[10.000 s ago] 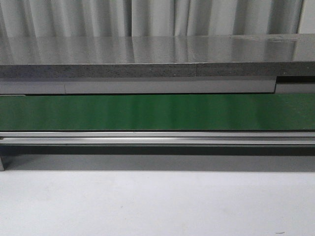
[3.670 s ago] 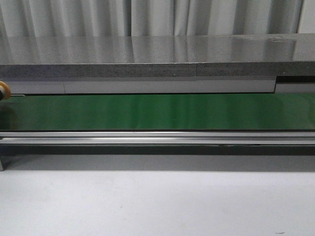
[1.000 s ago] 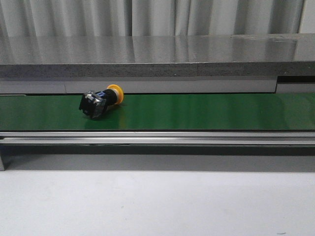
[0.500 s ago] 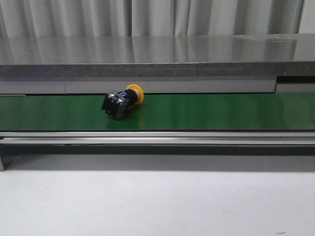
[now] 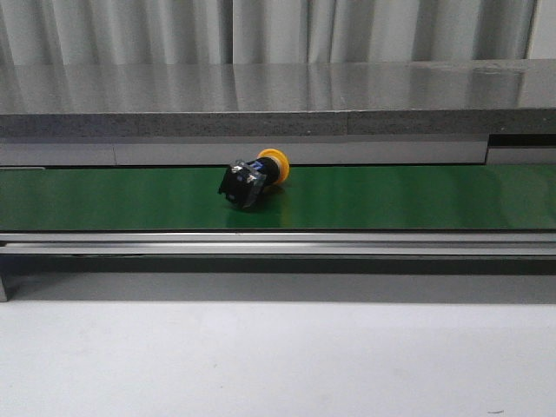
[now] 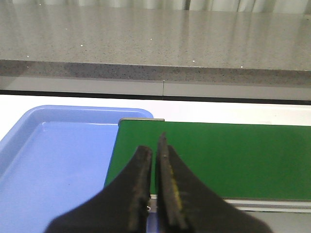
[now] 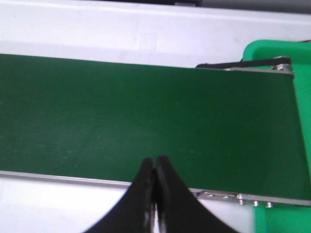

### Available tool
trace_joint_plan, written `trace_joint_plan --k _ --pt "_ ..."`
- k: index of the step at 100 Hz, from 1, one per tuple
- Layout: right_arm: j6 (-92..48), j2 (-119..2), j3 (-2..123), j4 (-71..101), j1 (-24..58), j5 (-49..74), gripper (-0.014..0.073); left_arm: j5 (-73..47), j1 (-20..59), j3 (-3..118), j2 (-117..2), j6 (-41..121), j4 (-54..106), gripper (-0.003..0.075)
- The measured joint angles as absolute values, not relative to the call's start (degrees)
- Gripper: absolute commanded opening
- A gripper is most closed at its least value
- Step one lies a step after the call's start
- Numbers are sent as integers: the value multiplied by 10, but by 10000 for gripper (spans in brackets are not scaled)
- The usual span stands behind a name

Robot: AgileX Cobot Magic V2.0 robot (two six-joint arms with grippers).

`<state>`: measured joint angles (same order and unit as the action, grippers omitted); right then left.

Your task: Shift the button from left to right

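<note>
Front view: the push-button (image 5: 252,180) lies on its side on the green conveyor belt (image 5: 417,198), yellow cap toward the far edge, left of the belt's middle. Half a second ago it lay further left, so the belt is carrying it rightward; no arm shows here.
Left wrist view: left claw (image 6: 154,160) clenched, empty, over the belt's end beside the blue tray (image 6: 53,165).
Right wrist view: right claw (image 7: 154,171) clenched, empty, near the green bin (image 7: 279,53); button not yet in sight.

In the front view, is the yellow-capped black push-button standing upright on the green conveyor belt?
No, the yellow-capped black push-button lies tipped on its side on the green conveyor belt, cap toward the far edge.
</note>
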<state>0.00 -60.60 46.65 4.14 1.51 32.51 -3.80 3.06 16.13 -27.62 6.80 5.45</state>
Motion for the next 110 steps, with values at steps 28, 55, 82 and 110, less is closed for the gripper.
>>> trace_joint_plan --k 28,55,82,110 --pt "0 -626 468 81 15 332 634 -38 31 161 -276 68 55 5" --pt "0 -629 468 180 16 332 654 -38 31 161 -276 68 55 5" --pt "0 -682 468 247 73 297 654 -38 31 161 -276 68 55 5" --pt "0 -772 469 278 142 222 654 -38 31 161 -276 68 55 5"
